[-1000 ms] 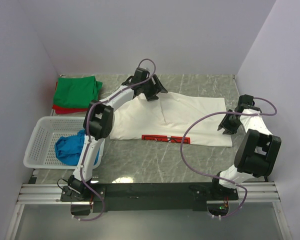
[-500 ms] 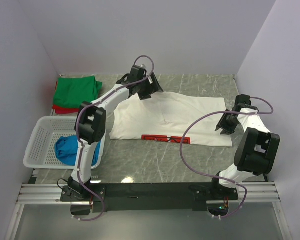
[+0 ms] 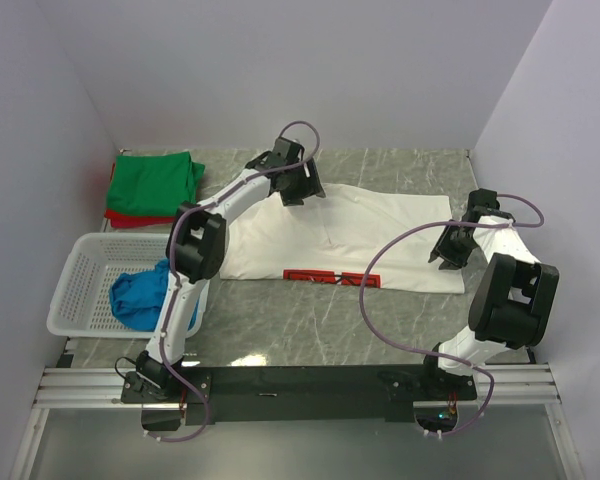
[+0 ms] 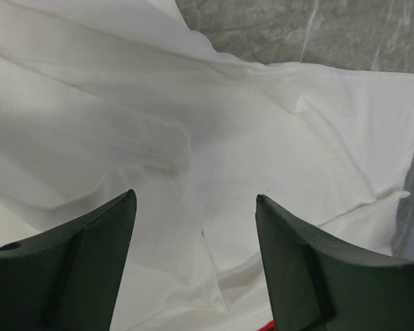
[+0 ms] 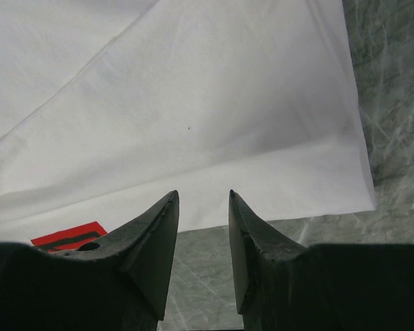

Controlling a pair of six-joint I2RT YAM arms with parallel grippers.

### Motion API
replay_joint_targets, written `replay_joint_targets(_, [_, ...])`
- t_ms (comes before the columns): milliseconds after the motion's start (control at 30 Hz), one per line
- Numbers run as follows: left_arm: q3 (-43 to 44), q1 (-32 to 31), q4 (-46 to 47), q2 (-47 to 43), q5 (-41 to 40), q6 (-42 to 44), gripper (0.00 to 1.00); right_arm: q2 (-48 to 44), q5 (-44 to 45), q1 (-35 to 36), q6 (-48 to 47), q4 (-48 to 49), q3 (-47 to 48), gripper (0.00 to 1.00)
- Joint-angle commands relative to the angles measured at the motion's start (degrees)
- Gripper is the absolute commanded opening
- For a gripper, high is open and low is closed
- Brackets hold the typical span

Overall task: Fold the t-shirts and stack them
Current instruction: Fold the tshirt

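The large white t-shirt (image 3: 380,232) lies spread across the middle of the table, with its red print (image 3: 330,277) at the near edge. My left gripper (image 3: 302,188) hovers over the shirt's back left part, open and empty; in the left wrist view its gripper (image 4: 195,200) is above wrinkled white cloth (image 4: 214,124). My right gripper (image 3: 448,250) is at the shirt's right edge, jaws a little apart and holding nothing. In the right wrist view its gripper (image 5: 203,195) sits over the shirt's near hem (image 5: 193,103). A folded green shirt (image 3: 155,180) lies on a red one (image 3: 130,218) at the back left. The blue shirt (image 3: 138,295) is in the basket.
The white lattice basket (image 3: 80,262) stands at the left near side, beside the left arm. Walls close in the table on the left, back and right. Grey marble table (image 3: 310,325) shows in front of the shirt. The right arm's cable loops over the shirt's near right part.
My left gripper swung left and back, then returned right over the shirt's back left part. My right gripper stayed nearly still at the shirt's right edge. The shirt barely moved.
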Motion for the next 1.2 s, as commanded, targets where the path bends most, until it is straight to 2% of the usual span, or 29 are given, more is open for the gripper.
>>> replay_joint_targets(0, [4.05, -0.54, -1.54, 1.32, -3.79, 3.90, 0.75, 0.01, 0.62, 0.32, -0.63, 1.27, -0.24, 0.43])
replay_joint_targets(200, [6.25, -0.98, -2.86, 4.48, -7.22, 6.54, 0.70, 0.44, 0.80, 0.41, -0.72, 1.09, 0.11, 0.43])
replay_joint_targets(367, [6.88, -1.68, -3.39, 5.28, -8.55, 8.39, 0.63, 0.62, 0.80, 0.41, -0.72, 1.27, -0.07, 0.43])
replay_joint_targets(633, [8.72, -3.53, -3.74, 7.12, -10.22, 10.94, 0.59, 0.71, 0.80, 0.41, -0.90, 1.27, -0.33, 0.43])
replay_joint_targets(800, [8.11, -4.14, -4.01, 7.39, -10.13, 11.65, 0.48, 0.62, 0.62, 0.41, -0.90, 1.44, -0.60, 0.43])
replay_joint_targets(1000, [7.58, -4.06, -4.10, 7.91, -10.22, 11.82, 0.41, 0.88, 0.53, 0.40, -0.90, 1.53, -0.51, 0.43])
replay_joint_targets(1167, [7.58, -4.23, -3.66, 8.00, -10.22, 12.17, 0.23, 0.80, 0.44, 0.32, -0.90, 1.53, -0.68, 0.43])
